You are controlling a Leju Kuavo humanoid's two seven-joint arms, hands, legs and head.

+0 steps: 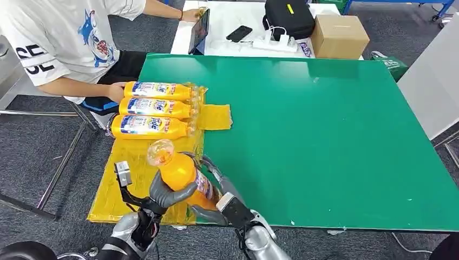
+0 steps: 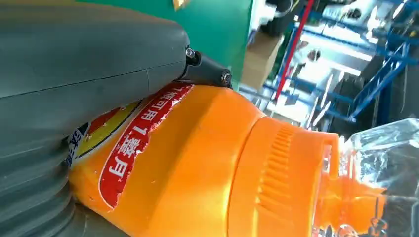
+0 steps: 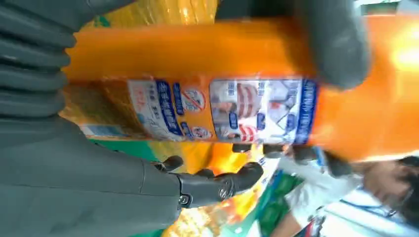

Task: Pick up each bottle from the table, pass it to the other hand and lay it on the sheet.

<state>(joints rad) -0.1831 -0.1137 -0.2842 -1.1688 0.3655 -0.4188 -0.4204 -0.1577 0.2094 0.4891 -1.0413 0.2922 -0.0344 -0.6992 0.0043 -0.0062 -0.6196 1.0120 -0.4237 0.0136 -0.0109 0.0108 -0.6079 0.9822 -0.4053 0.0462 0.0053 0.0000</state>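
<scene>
i'm watching handover: left hand (image 1: 162, 195) gripping bottle (image 1: 181, 173) upright, right hand (image 1: 216, 203) cupping base (release unclear), over sheet (image 1: 116, 189).

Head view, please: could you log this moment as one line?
stage: handover | orange bottle: held by left robot hand and right robot hand | yellow sheet: three bottles laid

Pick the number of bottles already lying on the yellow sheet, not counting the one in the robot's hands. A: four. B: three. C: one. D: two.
B: three orange bottles lie side by side on the far part of the yellow sheet, while a fourth bottle is held above the sheet between the left hand and the right hand.
</scene>
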